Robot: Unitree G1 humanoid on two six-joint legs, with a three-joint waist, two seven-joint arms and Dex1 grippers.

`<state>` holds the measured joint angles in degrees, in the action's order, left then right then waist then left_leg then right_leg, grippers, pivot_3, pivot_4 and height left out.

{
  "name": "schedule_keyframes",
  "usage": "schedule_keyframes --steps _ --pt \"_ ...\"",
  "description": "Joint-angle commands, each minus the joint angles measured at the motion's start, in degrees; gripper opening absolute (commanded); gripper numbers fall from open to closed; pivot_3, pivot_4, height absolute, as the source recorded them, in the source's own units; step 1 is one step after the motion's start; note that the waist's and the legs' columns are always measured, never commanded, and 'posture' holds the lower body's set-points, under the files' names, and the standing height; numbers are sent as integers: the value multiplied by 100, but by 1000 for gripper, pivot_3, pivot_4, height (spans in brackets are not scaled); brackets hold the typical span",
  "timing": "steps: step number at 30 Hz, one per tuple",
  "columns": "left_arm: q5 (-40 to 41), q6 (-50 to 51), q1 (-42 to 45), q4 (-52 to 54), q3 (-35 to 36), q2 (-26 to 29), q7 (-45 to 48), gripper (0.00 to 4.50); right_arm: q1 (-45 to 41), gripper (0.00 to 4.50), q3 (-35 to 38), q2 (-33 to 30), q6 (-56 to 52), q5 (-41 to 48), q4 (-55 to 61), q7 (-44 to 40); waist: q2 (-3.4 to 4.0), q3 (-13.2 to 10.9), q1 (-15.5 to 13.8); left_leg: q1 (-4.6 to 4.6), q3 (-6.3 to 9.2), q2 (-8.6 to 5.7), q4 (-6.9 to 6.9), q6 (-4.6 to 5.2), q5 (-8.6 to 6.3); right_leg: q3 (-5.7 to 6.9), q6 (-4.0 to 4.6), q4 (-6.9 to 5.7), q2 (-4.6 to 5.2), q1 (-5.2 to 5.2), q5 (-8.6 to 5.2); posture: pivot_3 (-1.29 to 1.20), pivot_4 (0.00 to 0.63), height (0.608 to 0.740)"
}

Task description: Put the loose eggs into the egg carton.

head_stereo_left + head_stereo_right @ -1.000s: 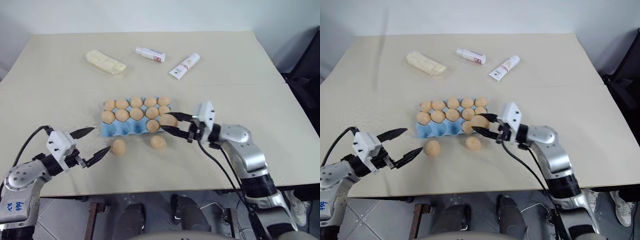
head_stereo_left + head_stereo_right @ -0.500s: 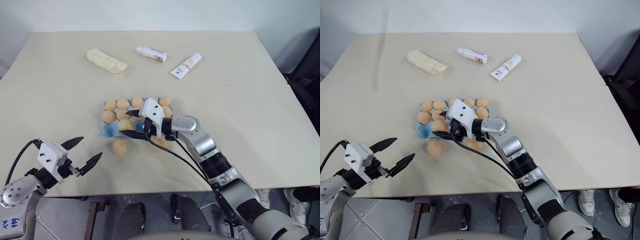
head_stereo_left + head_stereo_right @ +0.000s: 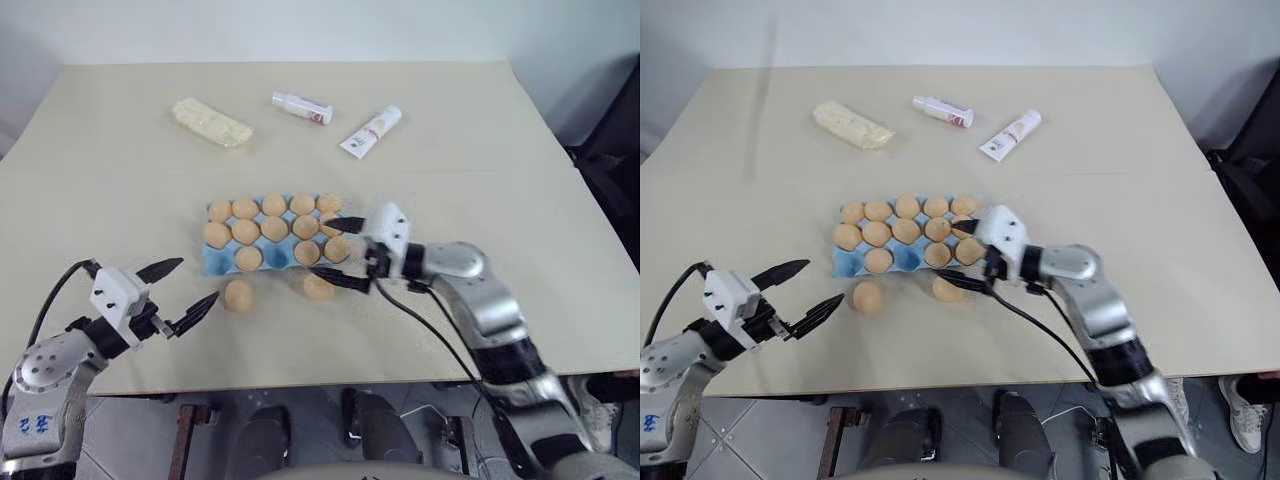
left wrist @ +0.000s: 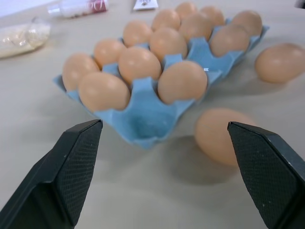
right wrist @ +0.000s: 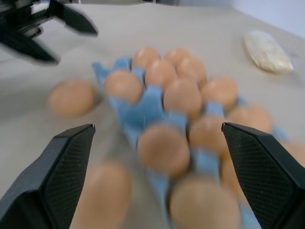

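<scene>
- I'm holding my left gripper (image 3: 190, 285) wide and empty, near one loose egg (image 3: 237, 294) on the table (image 3: 480, 150), just in front of the egg carton (image 3: 222, 262)
- My right gripper (image 3: 967, 254) is gaping wide too, nothing in it, hovering at the carton's right end over the second loose egg (image 3: 947, 289)
- Judging the eggs: light, smooth, brittle, prone to rolling; I'm planning to pinch across the narrow middle, gently
- The carton looks light and could slide if nudged
- Left wrist view is showing the empty blue front cups (image 4: 143, 121) clearly; head views are adding the bottle (image 3: 301, 107), tube (image 3: 370, 131) and yellow block (image 3: 211, 123) far back
</scene>
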<state>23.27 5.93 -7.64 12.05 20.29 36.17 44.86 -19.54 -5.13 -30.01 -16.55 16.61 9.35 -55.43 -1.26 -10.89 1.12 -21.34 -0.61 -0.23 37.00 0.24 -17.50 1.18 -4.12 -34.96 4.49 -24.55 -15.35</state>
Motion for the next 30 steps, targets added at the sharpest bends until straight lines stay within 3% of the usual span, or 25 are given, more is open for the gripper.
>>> schedule_keyframes --steps 1,8,17,29,30 --pt "22 -47 138 -145 29 93 103 4500 159 4467 244 -78 28 211 445 45 0 0 46 0 -1 0 2 1 0 -2 -1 1 0 1 1 0 150 740" --pt "39 -110 221 -411 79 134 243 4500 -824 4467 -620 778 -272 -175 147 530 0 0 138 24 -19 8 12 -11 16 -17 3 -51 -8 -6 1 0 150 740" --pt "153 -123 -508 -186 565 33 174 4500 -2359 4467 -1777 2042 -819 -803 -1210 820 0 0 61 1 -8 6 5 -14 11 -8 11 -41 0 -25 -2 0 150 740" --pt "236 -64 -1070 407 743 -166 -36 4500 -2907 4467 -2179 2714 -388 -1459 -2570 884 0 0 86 -7 -7 5 2 -7 -2 2 10 -17 2 -22 -2 0 150 740" --pt "238 -58 -1077 444 735 -175 -58 4500 -2910 4299 -2176 2743 -362 -1490 -2604 881 0 0 88 -6 -7 5 3 -7 -2 2 10 -19 2 -22 -2 0 150 740"
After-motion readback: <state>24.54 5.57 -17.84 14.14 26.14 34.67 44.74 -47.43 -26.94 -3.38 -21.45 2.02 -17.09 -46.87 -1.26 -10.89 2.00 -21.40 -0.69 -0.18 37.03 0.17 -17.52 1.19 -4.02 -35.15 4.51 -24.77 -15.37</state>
